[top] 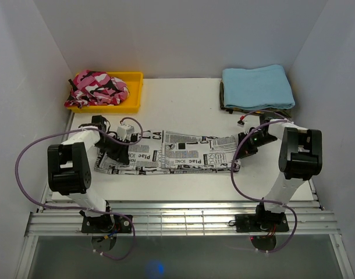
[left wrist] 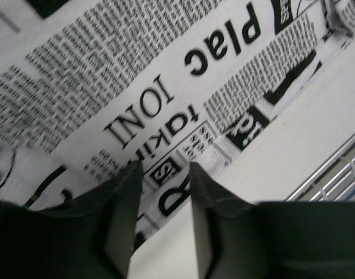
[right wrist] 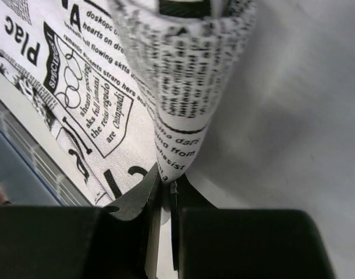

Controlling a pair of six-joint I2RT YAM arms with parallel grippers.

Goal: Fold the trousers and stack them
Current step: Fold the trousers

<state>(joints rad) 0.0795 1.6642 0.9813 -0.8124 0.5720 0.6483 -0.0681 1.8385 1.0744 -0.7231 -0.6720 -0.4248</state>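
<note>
The trousers [top: 177,152] lie stretched in a long band across the middle of the desk [top: 183,104], running from left to right, their white cloth covered in black newspaper print. The left end effector [top: 115,149] sits low over the left end of the band. In the left wrist view its fingers [left wrist: 131,197] are spread apart, with the printed cloth [left wrist: 137,75] and its near edge showing in the gap between them. The right end effector [top: 248,145] is at the right end. In the right wrist view it is pressed together [right wrist: 166,185] on a fold of the trousers [right wrist: 183,70], which rises from the pinch as a narrow cone above the desk. At the far left corner a yellow tray [top: 137,93] holds a pink camouflage garment [top: 96,87]. At the far right a light blue cloth [top: 258,86] lies folded, well apart from the trousers.
</note>
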